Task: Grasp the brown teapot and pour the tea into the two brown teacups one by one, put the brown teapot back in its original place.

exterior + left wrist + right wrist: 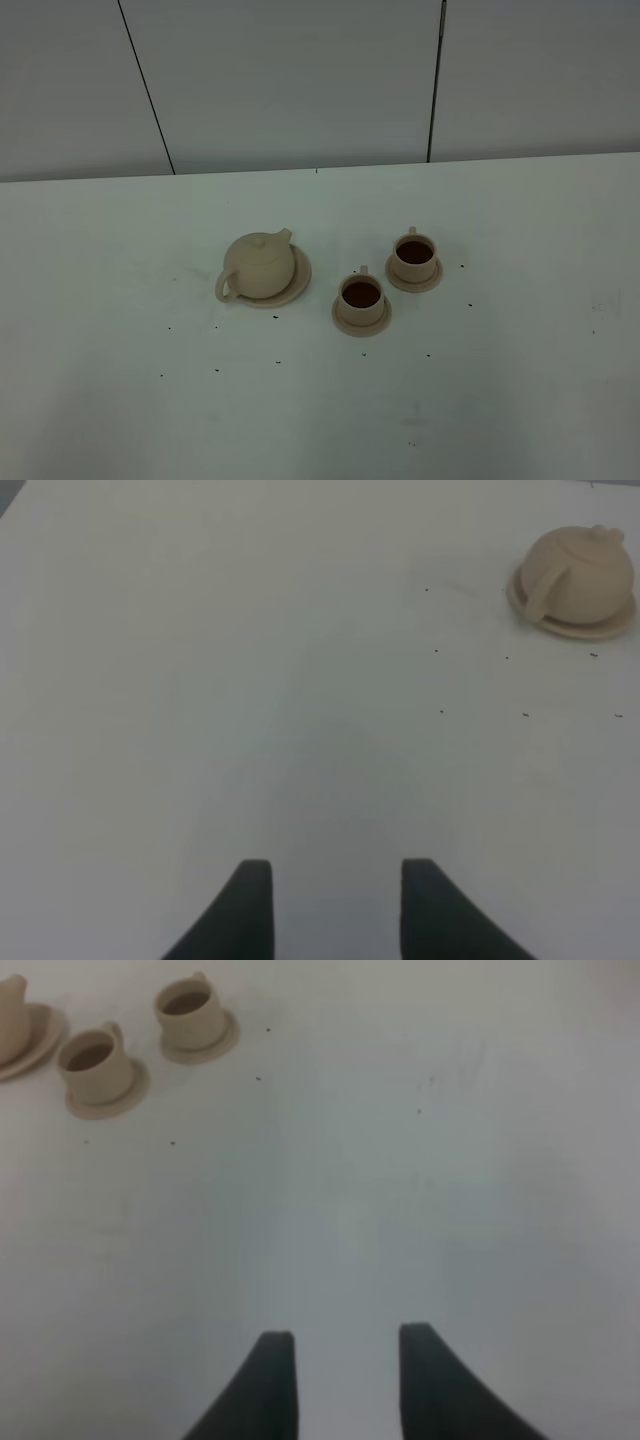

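The brown teapot (260,265) stands upright on its wide saucer, the original place (300,285), left of the table's middle. To its right are the two brown teacups, one nearer (361,296) and one farther (413,252), each on a small saucer and holding dark tea. Neither arm shows in the high view. In the left wrist view my left gripper (336,868) is open over bare table, far from the teapot (580,575). My right gripper (345,1335) also stands with its fingers apart and nothing between them, well away from the teacups (95,1060) (190,1008).
The white table (120,400) carries small dark specks around the tea set. A pale panelled wall (300,80) with dark seams rises behind the far edge.
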`<action>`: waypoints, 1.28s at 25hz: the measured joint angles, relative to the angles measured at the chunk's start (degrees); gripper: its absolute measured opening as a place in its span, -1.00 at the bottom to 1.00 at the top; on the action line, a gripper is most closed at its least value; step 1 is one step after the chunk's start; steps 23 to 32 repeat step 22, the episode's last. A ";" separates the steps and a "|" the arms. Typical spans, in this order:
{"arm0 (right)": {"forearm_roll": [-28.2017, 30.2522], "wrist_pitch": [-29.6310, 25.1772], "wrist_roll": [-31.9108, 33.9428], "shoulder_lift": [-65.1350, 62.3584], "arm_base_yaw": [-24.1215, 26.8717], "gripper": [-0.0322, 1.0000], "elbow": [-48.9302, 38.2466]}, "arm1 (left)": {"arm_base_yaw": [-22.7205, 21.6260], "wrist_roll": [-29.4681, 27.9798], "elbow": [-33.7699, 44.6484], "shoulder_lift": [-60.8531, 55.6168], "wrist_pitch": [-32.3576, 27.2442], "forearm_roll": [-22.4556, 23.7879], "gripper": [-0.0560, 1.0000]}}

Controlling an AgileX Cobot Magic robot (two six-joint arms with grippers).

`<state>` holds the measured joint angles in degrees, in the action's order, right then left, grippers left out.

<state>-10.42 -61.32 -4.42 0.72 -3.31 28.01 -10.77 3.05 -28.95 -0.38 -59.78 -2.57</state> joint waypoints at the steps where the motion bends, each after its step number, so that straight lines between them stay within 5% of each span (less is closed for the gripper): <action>1: 0.00 0.00 0.00 0.00 0.00 -0.46 0.00 | 0.00 0.00 0.00 0.00 0.00 0.00 -0.19; 32: 0.00 0.00 0.00 0.00 0.00 -0.46 0.00 | 0.00 0.00 0.00 0.00 0.00 0.00 -0.19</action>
